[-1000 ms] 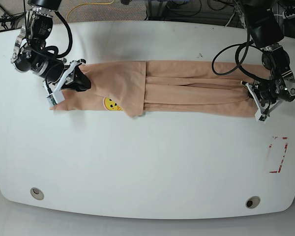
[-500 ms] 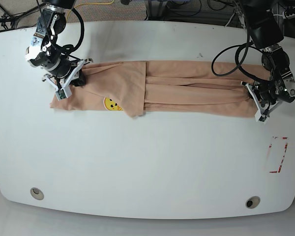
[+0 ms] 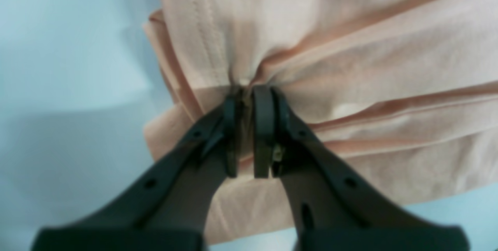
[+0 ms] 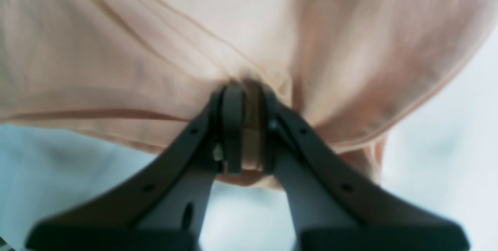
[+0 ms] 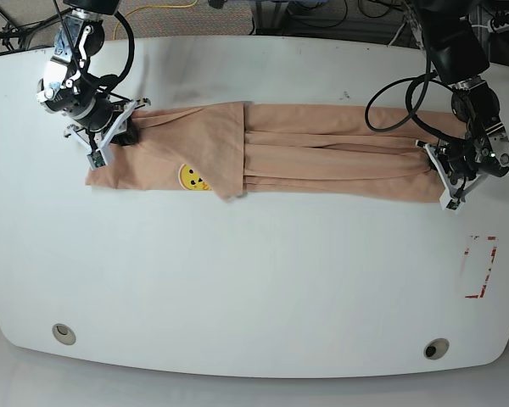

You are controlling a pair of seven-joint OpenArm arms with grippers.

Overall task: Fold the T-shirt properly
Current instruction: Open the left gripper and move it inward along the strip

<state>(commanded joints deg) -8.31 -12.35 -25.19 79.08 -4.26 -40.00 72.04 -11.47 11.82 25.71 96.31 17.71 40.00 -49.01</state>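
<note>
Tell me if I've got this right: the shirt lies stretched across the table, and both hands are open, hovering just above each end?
Not quite. The T-shirt does lie stretched out, but both wrist views show the left hand and the right hand shut, pinching the fabric at each end.

The white counter (image 5: 254, 280) has rounded corners and fills most of the base view. Near its right edge lies a small rectangle outlined in red tape (image 5: 479, 267), open on part of its left side. A round metal-ringed hole (image 5: 64, 333) sits near the front left corner and another hole (image 5: 435, 348) near the front right corner. Beyond the far edge a yellow cable (image 5: 157, 10) lies on the grey floor (image 5: 195, 17) among black cables (image 5: 377, 21).
</note>
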